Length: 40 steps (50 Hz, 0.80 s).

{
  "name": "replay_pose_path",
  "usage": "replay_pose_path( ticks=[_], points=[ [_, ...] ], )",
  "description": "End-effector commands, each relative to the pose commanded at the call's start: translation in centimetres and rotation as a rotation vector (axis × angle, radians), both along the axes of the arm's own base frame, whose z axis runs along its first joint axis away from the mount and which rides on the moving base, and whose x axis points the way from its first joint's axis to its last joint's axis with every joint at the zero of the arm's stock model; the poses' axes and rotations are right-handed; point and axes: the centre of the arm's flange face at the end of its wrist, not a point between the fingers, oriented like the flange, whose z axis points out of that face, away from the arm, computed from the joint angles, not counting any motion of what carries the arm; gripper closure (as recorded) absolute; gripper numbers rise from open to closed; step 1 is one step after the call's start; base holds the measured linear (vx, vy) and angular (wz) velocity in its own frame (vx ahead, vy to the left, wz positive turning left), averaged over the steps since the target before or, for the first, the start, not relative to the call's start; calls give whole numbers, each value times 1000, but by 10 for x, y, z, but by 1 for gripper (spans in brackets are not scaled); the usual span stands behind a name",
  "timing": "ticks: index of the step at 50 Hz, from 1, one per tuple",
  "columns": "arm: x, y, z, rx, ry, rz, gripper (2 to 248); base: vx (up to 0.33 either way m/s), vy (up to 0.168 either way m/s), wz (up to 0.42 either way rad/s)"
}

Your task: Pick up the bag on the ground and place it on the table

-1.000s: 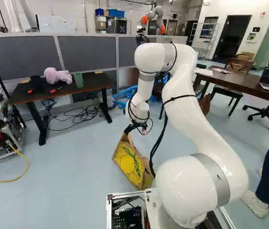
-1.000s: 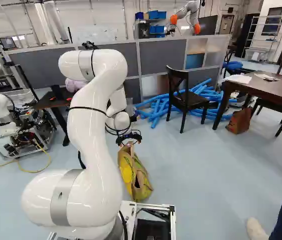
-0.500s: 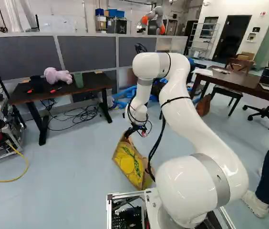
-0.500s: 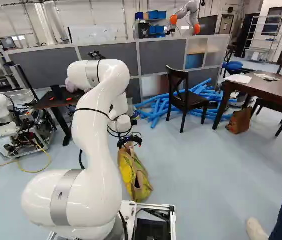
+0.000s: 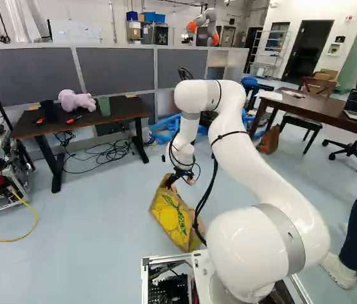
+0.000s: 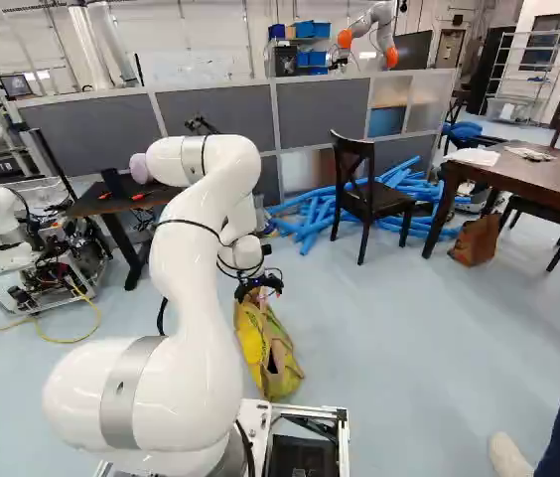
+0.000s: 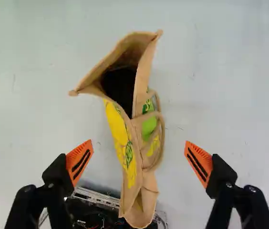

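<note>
The yellow-and-tan fabric shopping bag point(image 5: 172, 218) is on the pale floor point(image 5: 96, 215) ahead of the base, its near end close to the base's silver metal frame point(image 6: 312, 408); whether they touch, I cannot tell. The black gripper point(image 5: 180, 181) is poised over the bag, and in the wrist view its fingers are spread wide, with orange pads point(image 7: 79, 162) on either side of the bag. Floor shows between each finger and the fabric, so neither touches it, and pale floor extends beyond the bag's gaping mouth, ahead of the fingers. A loop handle point(image 7: 159, 138) bulges from one flank. At the left of the left base view, the dark-brown table with black legs point(image 5: 123, 113) carries a pink plush toy point(image 5: 76, 101) near its far edge, a green cup point(image 5: 104, 106) beside it, and a red-handled tool point(image 5: 72, 120) nearer the front edge. Floor lies between that table and the bag. Right of the bag in the right base view, a dark wooden chair point(image 6: 384, 202) stands before blue foam tubes point(image 6: 310, 224). Compared with the earlier frames, the white arm point(image 5: 254, 158) has sunk, bringing the gripper lower over the bag; the bag and base have not shifted.
</note>
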Motion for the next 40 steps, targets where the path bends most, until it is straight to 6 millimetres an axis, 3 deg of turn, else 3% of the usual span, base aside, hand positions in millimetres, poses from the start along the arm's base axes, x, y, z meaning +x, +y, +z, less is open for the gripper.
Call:
replay_pose_path(
  ticks=[23, 40],
  points=[
    [4, 0, -35, -39, 11, 231, 3, 0, 0, 0],
    [6, 1, -60, -42, 22, 256, 3, 0, 0, 0]
  ],
)
